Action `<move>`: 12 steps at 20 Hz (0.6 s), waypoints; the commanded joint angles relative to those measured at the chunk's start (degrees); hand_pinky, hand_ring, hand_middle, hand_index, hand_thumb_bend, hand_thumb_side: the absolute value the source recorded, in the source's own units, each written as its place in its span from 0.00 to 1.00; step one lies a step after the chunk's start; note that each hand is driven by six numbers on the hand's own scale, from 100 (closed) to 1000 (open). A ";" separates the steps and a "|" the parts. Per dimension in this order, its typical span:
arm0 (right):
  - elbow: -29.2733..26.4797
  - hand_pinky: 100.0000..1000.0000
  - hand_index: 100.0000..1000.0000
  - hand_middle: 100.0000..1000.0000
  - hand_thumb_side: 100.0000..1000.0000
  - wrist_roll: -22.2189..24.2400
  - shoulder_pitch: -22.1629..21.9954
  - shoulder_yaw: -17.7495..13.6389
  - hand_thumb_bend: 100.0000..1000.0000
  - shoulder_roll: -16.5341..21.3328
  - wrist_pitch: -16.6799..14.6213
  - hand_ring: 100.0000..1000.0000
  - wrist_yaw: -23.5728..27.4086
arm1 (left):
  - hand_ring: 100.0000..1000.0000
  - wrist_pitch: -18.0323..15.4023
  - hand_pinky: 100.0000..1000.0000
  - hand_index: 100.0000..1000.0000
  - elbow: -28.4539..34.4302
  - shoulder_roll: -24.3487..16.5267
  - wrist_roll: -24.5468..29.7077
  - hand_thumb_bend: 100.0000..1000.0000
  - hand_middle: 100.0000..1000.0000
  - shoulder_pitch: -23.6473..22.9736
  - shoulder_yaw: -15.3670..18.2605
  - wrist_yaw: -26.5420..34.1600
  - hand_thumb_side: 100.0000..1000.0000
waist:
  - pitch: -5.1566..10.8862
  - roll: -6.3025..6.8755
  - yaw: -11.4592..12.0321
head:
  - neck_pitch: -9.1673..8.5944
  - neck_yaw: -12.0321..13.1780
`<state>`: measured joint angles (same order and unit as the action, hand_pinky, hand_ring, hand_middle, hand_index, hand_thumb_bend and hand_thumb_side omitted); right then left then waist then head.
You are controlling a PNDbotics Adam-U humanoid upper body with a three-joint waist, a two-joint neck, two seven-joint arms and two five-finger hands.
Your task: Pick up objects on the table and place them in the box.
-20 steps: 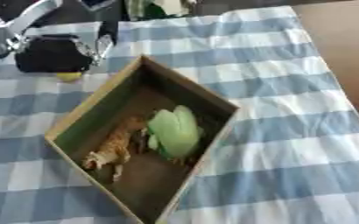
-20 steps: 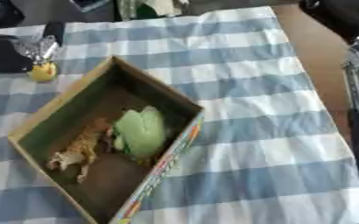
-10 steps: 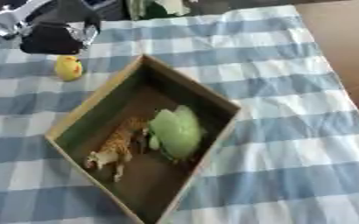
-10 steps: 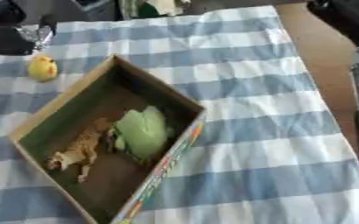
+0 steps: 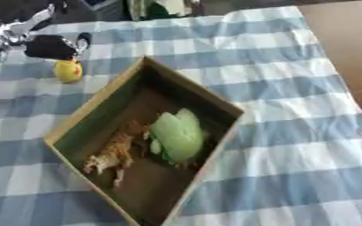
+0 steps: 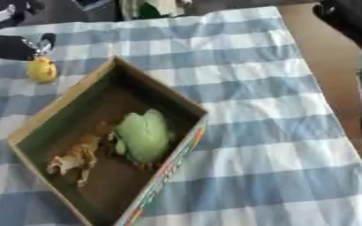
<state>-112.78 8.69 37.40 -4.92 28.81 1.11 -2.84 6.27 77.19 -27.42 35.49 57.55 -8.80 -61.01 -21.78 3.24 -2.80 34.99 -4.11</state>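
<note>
Left hand (image 5: pixel 54 46) directly above yellow toy (image 5: pixel 68 70), finger state: cannot tell; toy on cloth just outside box (image 5: pixel 99 103) far-left wall. Risk: fingertip nudge rolls toy off, or toy strikes rim during transfer

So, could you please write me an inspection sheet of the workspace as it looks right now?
Surface: table under a blue and white checked cloth; bare brown tabletop at the right edge.
Job's things: open box lying askew, holding a green toy and a tan toy side by side; yellow toy on the cloth beyond the box's far left corner.
Clutter: green and white things at the far edge, unclear.
Hands: left hand just above the yellow toy, fingers unclear; right hand partly seen, only black and silver parts at the right edge.
Cables: nothing seen.
Surroundings: dark background beyond the table.
</note>
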 commanded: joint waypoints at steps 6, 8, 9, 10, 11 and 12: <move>-0.77 0.80 0.78 0.54 0.52 0.48 1.14 -0.47 0.02 1.01 -0.30 0.76 0.34 | 0.90 -0.03 0.72 0.96 -6.54 -0.20 0.06 0.16 0.81 1.69 2.00 -3.21 0.67 | 0.64 -0.28 -0.17 | -1.31 0.27; -0.75 0.80 0.78 0.54 0.52 0.51 1.15 -0.50 0.02 1.00 -0.30 0.76 0.34 | 0.90 0.03 0.72 0.96 -7.85 -0.09 0.36 0.17 0.81 1.69 2.31 -3.40 0.69 | 0.55 -0.31 -0.19 | -1.44 0.28; -0.73 0.80 0.78 0.54 0.52 0.51 1.16 -0.51 0.02 1.00 -0.31 0.76 0.33 | 0.90 0.04 0.72 0.96 -8.47 -0.06 0.67 0.18 0.81 1.69 2.46 -3.40 0.69 | 0.51 -0.33 -0.18 | -1.47 0.27; -0.72 0.80 0.78 0.54 0.52 0.52 1.15 -0.52 0.02 1.00 -0.31 0.76 0.32 | 0.90 0.05 0.72 0.96 -8.90 -0.05 0.91 0.18 0.81 1.71 2.59 -3.38 0.70 | 0.50 -0.34 -0.16 | -1.50 0.26; -0.70 0.80 0.78 0.54 0.52 0.52 1.12 -0.55 0.02 0.99 -0.31 0.76 0.30 | 0.90 0.13 0.73 0.96 -9.26 -0.09 1.08 0.19 0.81 1.73 2.71 -3.51 0.69 | 0.47 -0.35 -0.14 | -1.55 0.25; -0.69 0.80 0.78 0.54 0.52 0.54 1.10 -0.55 0.02 0.97 -0.30 0.76 0.30 | 0.90 0.28 0.73 0.97 -9.58 -0.15 1.17 0.20 0.81 1.74 2.83 -3.82 0.69 | 0.45 -0.36 -0.12 | -1.59 0.23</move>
<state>-112.77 9.07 37.78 -4.93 28.81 1.00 -2.84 6.50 67.45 -26.63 36.35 57.94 -6.82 -64.42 -22.50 3.07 -2.91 34.12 -4.05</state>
